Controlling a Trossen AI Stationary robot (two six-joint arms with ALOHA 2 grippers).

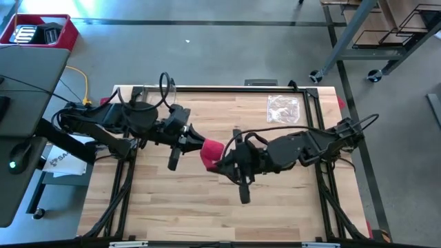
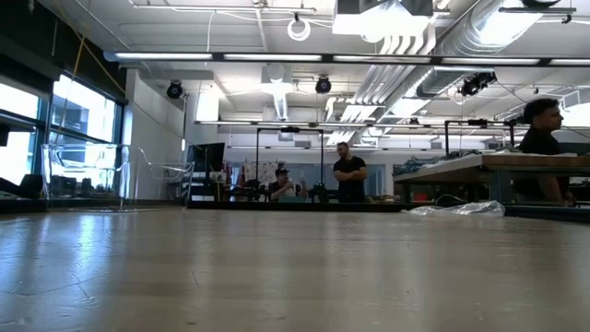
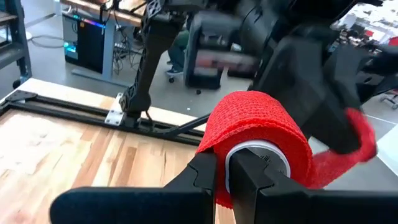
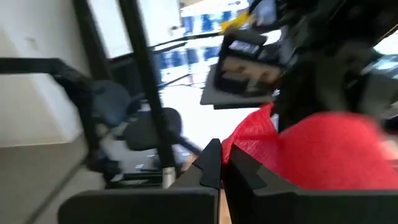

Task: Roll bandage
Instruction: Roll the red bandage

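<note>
Gripping bandage [image 1: 211,150] between left fingers [image 3: 202,174] and right fingers [image 4: 211,163], mid-table.

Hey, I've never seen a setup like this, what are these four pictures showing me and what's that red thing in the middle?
Two dark robot arms work over a wooden table. One picture looks straight down on it, one looks level across the tabletop into the room behind, where people show, and two come from cameras on the arms' wrists. The red thing is the bandage, a roll of stretchy fabric held up between the arms. The left gripper is shut on the roll's edge, and the right gripper is shut on the bandage too. A crinkled clear plastic bag lies on the table's far side.
</note>
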